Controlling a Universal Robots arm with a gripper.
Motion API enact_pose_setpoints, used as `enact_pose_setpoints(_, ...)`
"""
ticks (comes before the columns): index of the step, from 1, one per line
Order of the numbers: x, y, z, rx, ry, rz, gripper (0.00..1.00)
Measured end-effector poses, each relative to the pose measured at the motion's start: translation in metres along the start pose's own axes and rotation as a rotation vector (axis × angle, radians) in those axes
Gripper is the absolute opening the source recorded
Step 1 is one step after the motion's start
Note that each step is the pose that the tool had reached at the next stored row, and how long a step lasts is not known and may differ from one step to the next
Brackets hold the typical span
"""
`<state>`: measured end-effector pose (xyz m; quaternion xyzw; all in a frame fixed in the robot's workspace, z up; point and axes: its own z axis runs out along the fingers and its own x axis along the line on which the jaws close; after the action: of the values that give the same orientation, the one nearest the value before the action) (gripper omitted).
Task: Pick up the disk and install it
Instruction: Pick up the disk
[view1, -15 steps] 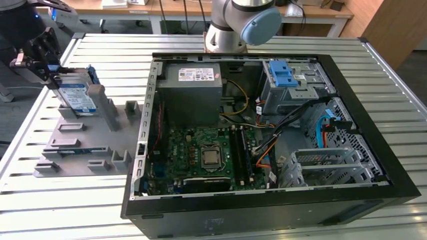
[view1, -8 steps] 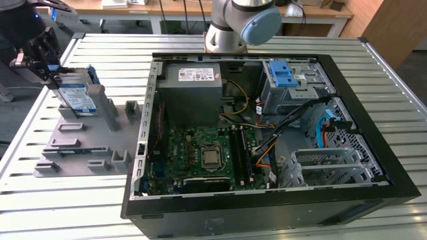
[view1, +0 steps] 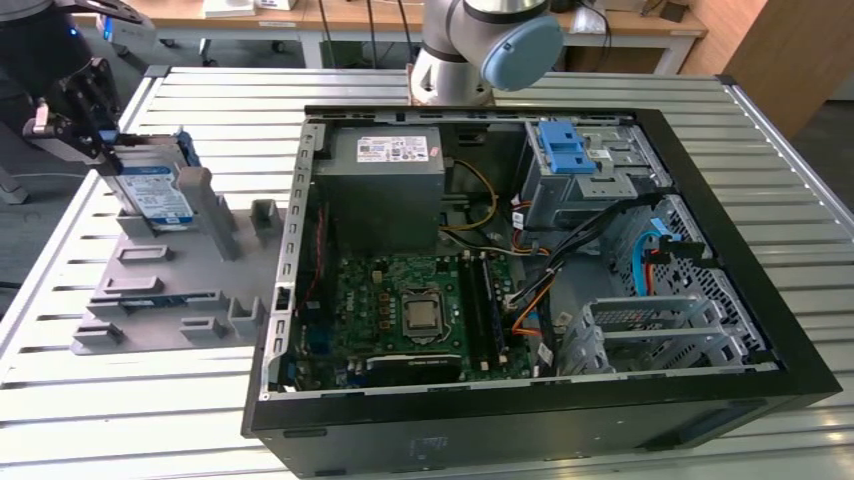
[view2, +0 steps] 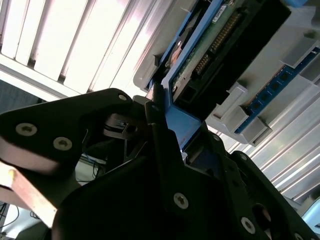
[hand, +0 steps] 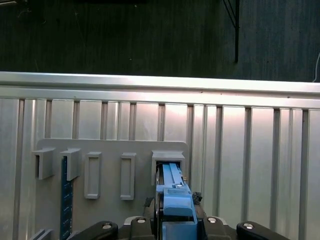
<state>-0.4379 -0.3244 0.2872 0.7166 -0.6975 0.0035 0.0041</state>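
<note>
At the upper left of the exterior view, the disk (view1: 150, 190) stood on edge in a slot of the grey holder (view1: 160, 290). The holder lay on the slatted worktop (view1: 134, 420), frame-left of the open computer case (view1: 707, 180). The end effector (view1: 107, 140) was at the disk's upper end. In both wrist views its fingers (view2: 156, 112) flanked the blue carrier frame, narrowed to the frame's thickness and apparently clamped on it. The disk's lower end sat in the slot.

Judgement on handling: the unit looks rigid and fairly dense for its size. Its smooth metal faces would likely slip, and the exposed connector pins (view2: 222, 37) should not be pressed. The edges of the carrier frame are the proper purchase. The plastic may flex, however, and a hold at one end leaves the weight hanging below the grip.
</note>
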Motion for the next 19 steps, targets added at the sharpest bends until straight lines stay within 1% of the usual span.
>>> enact_pose_setpoints(4,0.0000,0.0000,0.0000,0.0000,0.0004,0.005,0.37)
enact_pose_setpoints(6,-0.0001,0.0000,0.0001,-0.0003,0.0032,0.028,0.37)
enact_pose_setpoints(9,-0.0001,0.0000,0.0001,-0.0007,0.0034,0.057,0.37)
enact_pose_setpoints(10,-0.0001,0.0000,0.0001,-0.0008,0.0034,0.061,0.37)
enact_pose_setpoints(13,-0.0002,0.0000,0.0001,-0.0009,0.0034,0.068,0.37)
enact_pose_setpoints(16,-0.0002,0.0000,0.0001,-0.0006,0.0033,0.048,0.37)
enact_pose_setpoints(19,-0.0001,0.0000,0.0001,-0.0006,0.0033,0.045,0.37)
